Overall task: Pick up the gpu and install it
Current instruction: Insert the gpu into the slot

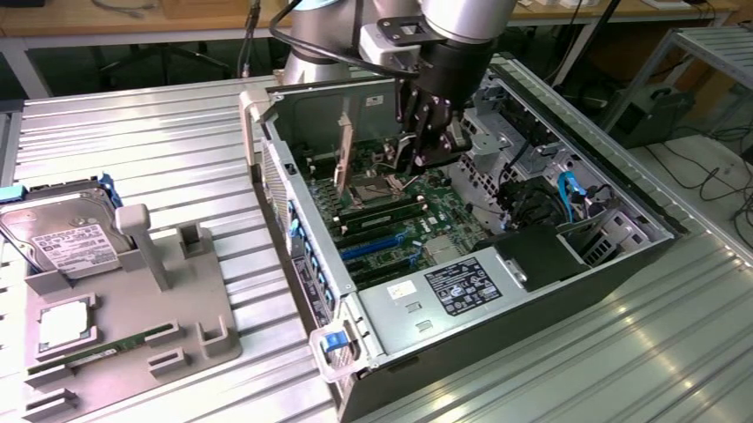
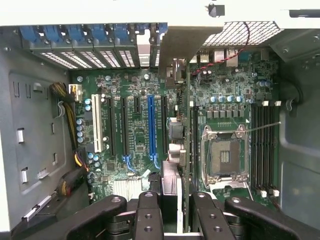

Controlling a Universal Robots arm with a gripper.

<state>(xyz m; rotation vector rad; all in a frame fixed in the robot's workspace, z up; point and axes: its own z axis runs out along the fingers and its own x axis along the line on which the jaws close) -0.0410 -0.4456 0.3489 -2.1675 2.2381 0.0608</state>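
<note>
Exterior view: gripper (image 1: pixel 421 161) inside open computer case (image 1: pixel 553 308), just above CPU socket (image 1: pixel 374 188).
Wrist view: fingers (image 2: pixel 148 212) pinching gpu (image 2: pixel 175 170); card upright, edge-on, just beside CPU socket, over motherboard (image 2: pixel 130 125).

The exterior view looks steeply down from a raised spot off the arm onto the ribbed silver metal table (image 1: pixel 153 132). It stands far enough back to take in the whole open black and grey computer case (image 1: pixel 541 326) lying on its side and the grey plastic parts fixture (image 1: pixel 176 300) at the exterior view's left. The wrist view looks straight down into that case from close above, along the black two-fingered gripper (image 2: pixel 176 200) clasped on the edge-on green circuit-board gpu (image 2: pixel 177 150). Both views share the green motherboard (image 1: pixel 442 211) (image 2: pixel 225 85) with its square silver processor socket (image 1: pixel 374 188) (image 2: pixel 225 157) and long blue slot (image 2: pixel 151 125).
</note>
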